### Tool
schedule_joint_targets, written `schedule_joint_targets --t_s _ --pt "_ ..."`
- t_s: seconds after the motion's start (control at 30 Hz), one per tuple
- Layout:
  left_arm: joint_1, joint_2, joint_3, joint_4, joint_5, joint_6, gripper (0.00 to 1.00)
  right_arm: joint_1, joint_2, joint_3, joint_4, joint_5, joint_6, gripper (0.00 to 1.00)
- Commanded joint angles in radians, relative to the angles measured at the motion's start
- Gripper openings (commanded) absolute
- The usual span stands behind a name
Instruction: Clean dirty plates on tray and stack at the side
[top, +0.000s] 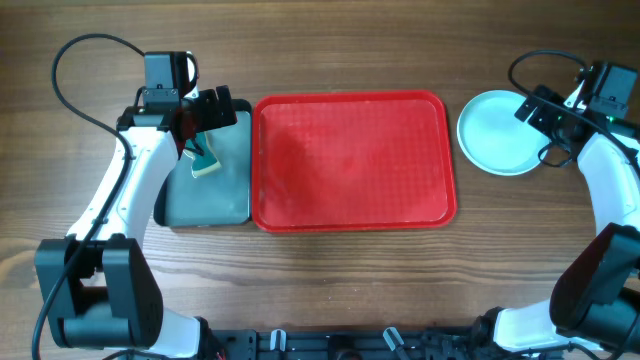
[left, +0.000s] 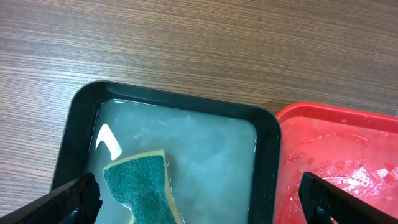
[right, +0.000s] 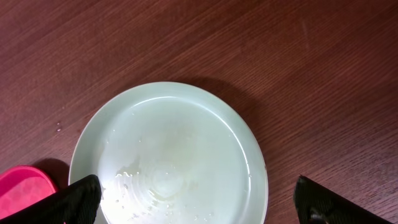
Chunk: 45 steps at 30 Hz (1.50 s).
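The red tray (top: 350, 160) lies in the middle of the table with nothing on it; its wet corner (left: 342, 155) shows in the left wrist view. To the tray's right, a pale aqua plate (top: 498, 132) rests on the wood, its wet inside (right: 168, 155) filling the right wrist view. My right gripper (top: 540, 108) hangs open over the plate's far right edge, jaws (right: 199, 196) wide apart and holding nothing. My left gripper (top: 210, 110) is open above the black tray, fingers (left: 199, 193) spread on either side of a sponge.
A black tray (top: 238, 170) with a grey inside and shallow water touches the red tray's left side. A green and yellow sponge (top: 205, 163) lies in it (left: 140, 186). The red tray's corner (right: 18, 190) is close to the plate.
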Motion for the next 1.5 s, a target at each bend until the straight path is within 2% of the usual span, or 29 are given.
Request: schedule_joint_targets --t_s 0.0,1.1,1.23,1.4,1.47 --pt "0.005 -0.009 0.010 0.002 0.012 0.004 1.00 0.000 -0.008 0.015 0.005 -0.016 -0.009 1.00" --pt "0.005 -0.009 0.010 0.002 0.012 0.004 1.00 -0.001 -0.025 0.013 0.007 -0.013 -0.009 1.00" --pt "0.005 -0.009 0.010 0.002 0.012 0.004 1.00 0.001 -0.215 0.008 0.007 -0.013 -0.010 1.00" --pt "0.005 -0.009 0.010 0.002 0.012 0.004 1.00 0.008 -0.649 0.008 0.007 -0.013 -0.009 1.00" --pt "0.005 -0.009 0.010 0.002 0.012 0.004 1.00 0.032 -0.739 0.008 0.007 -0.012 -0.010 1.00"
